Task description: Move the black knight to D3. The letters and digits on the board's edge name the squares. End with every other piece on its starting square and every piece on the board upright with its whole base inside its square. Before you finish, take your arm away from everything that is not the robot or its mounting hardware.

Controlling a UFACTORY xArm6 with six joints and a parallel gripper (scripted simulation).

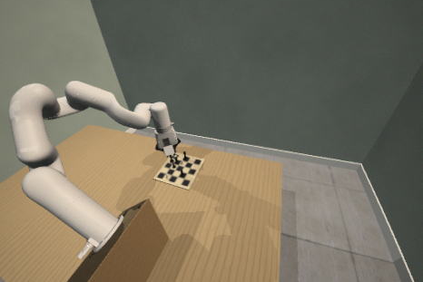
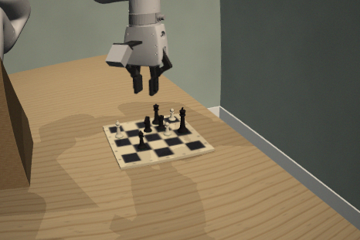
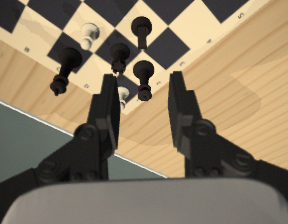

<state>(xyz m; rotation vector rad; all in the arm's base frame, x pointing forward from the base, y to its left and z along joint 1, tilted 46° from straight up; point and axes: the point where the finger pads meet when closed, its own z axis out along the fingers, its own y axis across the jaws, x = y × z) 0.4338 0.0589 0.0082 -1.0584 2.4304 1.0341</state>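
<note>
The small chessboard (image 2: 156,141) lies on the wooden table and also shows in the top view (image 1: 179,171). Several black pieces and three white pieces stand upright on it. A stout black piece (image 2: 147,124) stands below my fingers; in the wrist view a black piece (image 3: 143,75) shows in the gap between them, far below. The pieces are too small to tell which is the black knight. My gripper (image 2: 144,86) hangs well above the board's far side, fingers partly open with nothing between them (image 3: 142,77). It also shows in the top view (image 1: 169,150).
A tall black piece (image 2: 181,120) stands near the board's right far corner and a white piece (image 2: 118,129) at its left far corner. The brown mount of my arm stands at the table's left edge. A wall and floor strip run beyond the table.
</note>
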